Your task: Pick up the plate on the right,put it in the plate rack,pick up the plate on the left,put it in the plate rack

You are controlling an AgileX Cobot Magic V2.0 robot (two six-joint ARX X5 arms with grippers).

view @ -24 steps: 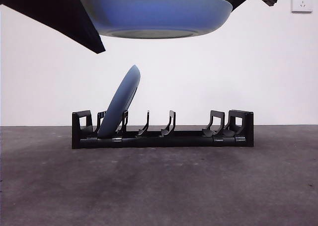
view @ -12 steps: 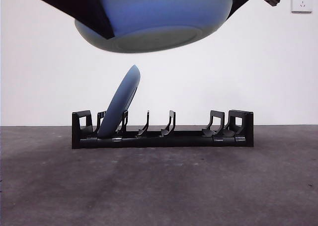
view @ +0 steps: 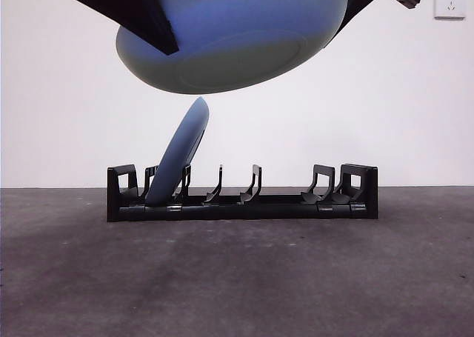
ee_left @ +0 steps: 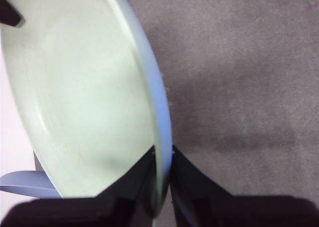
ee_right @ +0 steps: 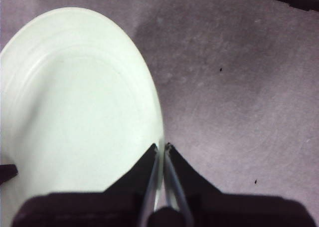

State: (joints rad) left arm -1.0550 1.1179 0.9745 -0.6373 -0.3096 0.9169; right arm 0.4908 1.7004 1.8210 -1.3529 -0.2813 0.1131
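Note:
A blue plate [view: 237, 41] with a pale inside hangs tilted high above the plate rack [view: 281, 204], its underside turned toward the front camera. Both grippers hold it by opposite rims. My left gripper [ee_left: 162, 159] is shut on the plate's [ee_left: 84, 97] blue edge. My right gripper [ee_right: 162, 152] is shut on the plate's [ee_right: 75, 107] other edge. In the front view, black jaws [view: 137, 15] clamp each upper side, and I cannot tell which arm is which. A second blue plate [view: 181, 155] leans in the rack's left slots.
The long black rack stands on the dark grey table [view: 237, 278], with several free prongs [view: 252, 185] to the right of the racked plate. A white wall with a socket [view: 449, 1] lies behind.
The held plate has tipped from nearly level to steeply tilted, showing more of its underside, and its lower edge has come down closer to the racked plate.

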